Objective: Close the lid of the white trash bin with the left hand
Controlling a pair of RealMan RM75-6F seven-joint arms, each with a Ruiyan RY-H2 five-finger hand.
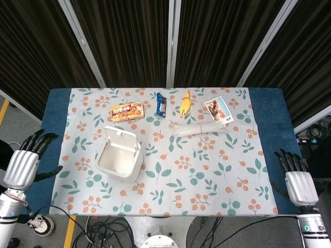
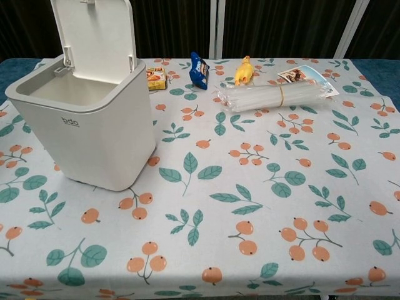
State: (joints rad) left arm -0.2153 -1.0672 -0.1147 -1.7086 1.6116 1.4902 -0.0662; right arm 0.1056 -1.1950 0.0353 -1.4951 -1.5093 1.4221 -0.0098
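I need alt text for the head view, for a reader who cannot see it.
A white trash bin with its lid raised stands on a floral tablecloth. The left hand and right hand hover at the table's sides, holding nothing. Snacks and a bundle of straws lie behind.
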